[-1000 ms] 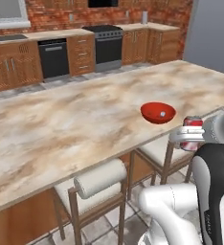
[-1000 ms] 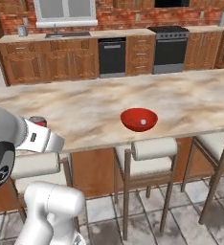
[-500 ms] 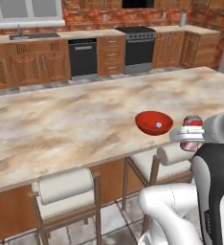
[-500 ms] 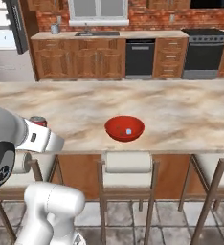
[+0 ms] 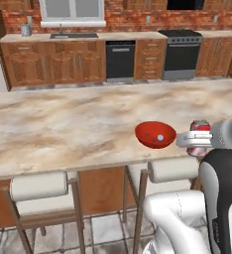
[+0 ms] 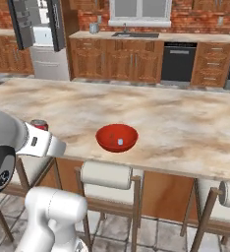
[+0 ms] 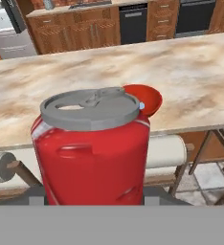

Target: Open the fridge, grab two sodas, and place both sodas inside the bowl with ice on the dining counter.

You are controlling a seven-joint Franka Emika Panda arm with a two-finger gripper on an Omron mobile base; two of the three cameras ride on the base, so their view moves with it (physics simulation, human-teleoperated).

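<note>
Red soda can is seen upright and close in the hand view, grey lid with pull tab on top, seated between the jaws; the gripper is closed on it. In the left base view the same can is held at the end of the white arm, off the near edge of the surface, just beside the bowl. In the right base view its top shows above the arm's forearm.

The red bowl rests on the dining counter surface close to the near edge, roughly above one of the stools. One small pale cube is noted inside it. The bowl is apart from the can; no contact.

Cream-cushioned stools are tucked under the near edge.

Across the room, a wall counter with sink, a dark dishwasher and a dark stove are recorded. The fridge stands at the far left of the right base view with doors swung open, white interior exposed.
</note>
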